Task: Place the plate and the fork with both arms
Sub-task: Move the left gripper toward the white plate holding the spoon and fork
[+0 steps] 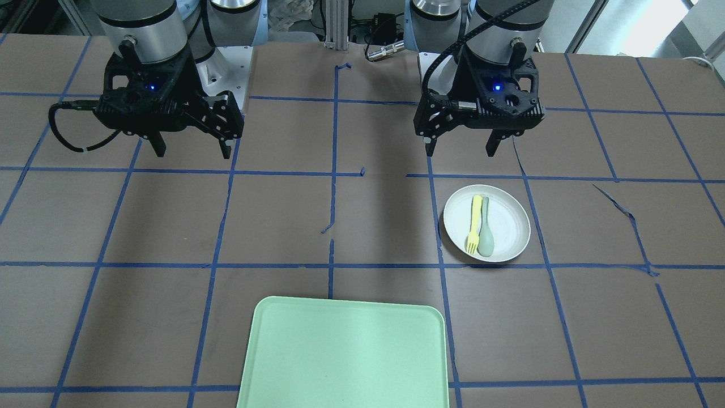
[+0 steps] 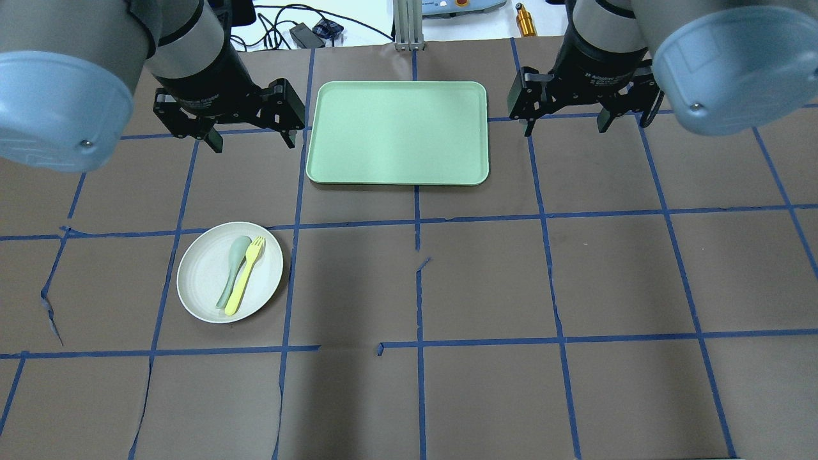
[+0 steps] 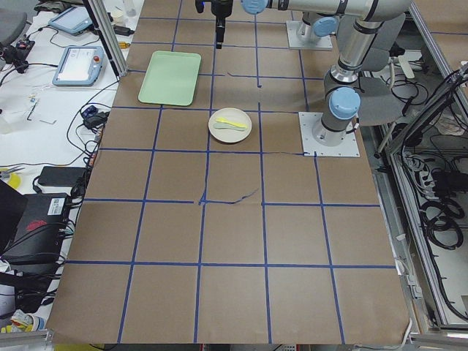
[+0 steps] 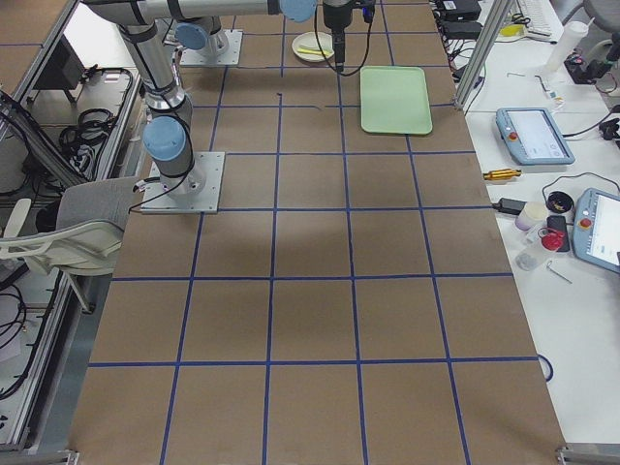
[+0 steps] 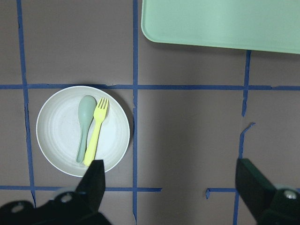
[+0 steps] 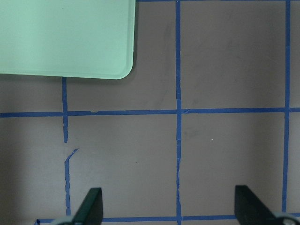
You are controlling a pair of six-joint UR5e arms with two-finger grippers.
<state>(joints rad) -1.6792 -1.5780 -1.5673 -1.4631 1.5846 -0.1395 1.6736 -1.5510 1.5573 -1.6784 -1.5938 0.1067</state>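
Closest to the front camera lies the green tray (image 1: 345,354), flat on the brown table (image 2: 486,287). From above, the left gripper (image 2: 254,144) hangs over the table, pointing down, with its two fingers wide apart. Nearer the robot sits the plate (image 2: 201,275), with the fork (image 2: 244,278) and a spoon (image 2: 230,276) side by side on it. The right gripper (image 2: 565,130) hangs just past the tray, its fingers apart too. The left wrist camera sees the plate, fork and tray. The right wrist camera sees only a tray corner and blue tape lines (image 6: 178,112).
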